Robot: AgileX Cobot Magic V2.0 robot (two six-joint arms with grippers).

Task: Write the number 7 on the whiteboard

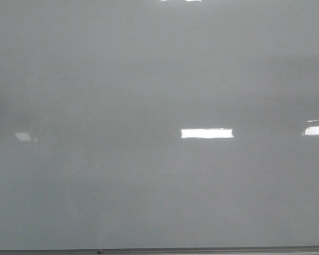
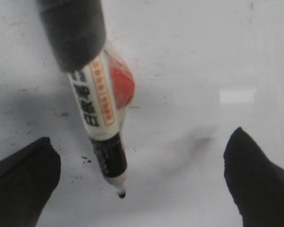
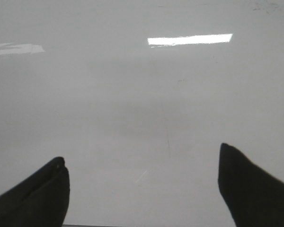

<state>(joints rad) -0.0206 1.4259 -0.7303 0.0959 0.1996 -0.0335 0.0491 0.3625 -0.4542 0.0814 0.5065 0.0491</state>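
The whiteboard (image 1: 149, 79) fills the front view, pale grey and glossy; no number 7 shows on it in any view. Neither gripper shows in the front view. In the left wrist view a white and black marker (image 2: 102, 118) hangs from a grey sleeve (image 2: 73, 33), its black tip (image 2: 121, 194) pointing at the board (image 2: 203, 56). I cannot tell whether the tip touches. My left gripper (image 2: 142, 184) is open, its fingers (image 2: 19, 179) wide apart on either side of the marker. My right gripper (image 3: 142, 184) is open and empty over bare board (image 3: 142, 94).
The board's thin grey frame edge (image 1: 202, 249) runs along the bottom of the front view. Bright rectangular light reflections (image 1: 207, 133) lie on the board. Small black specks (image 2: 85, 161) sit beside the marker. An orange-red part (image 2: 123, 85) sits behind the marker body.
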